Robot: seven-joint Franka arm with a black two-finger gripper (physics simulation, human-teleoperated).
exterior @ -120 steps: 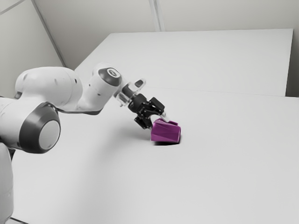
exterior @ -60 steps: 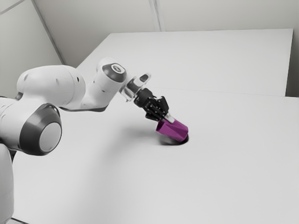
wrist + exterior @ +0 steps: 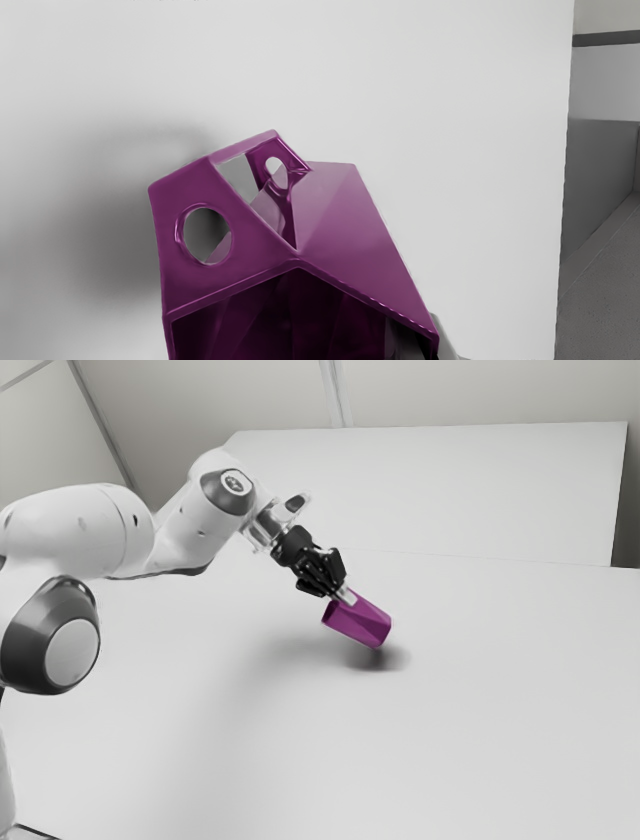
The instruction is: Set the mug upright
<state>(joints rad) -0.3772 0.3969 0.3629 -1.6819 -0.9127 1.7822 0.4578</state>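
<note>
In the exterior view, the arm (image 3: 75,530) is cut off by the exterior view's left edge, the table (image 3: 450,740) by the lower one. In the wrist view, the edge cuts the mug (image 3: 345,220) at its open end, and the gripper's fingers. The mug's wall partly covers the outer finger (image 3: 446,334). Deep inside, darkness hides details.

Purple mug (image 3: 355,225), mouth toward the cam, dark inside. Pincer (image 3: 345,597) has the rim wall btwn its tips — one inside the mouth, one outside. Angular handle (image 3: 250,235) w/ round holes juts off the side away from the tips. Soft shadow (image 3: 110,200) on the pale table (image 3: 475,150) nr the handle — dark grey floor (image 3: 600,300) past the table's edge.
</note>
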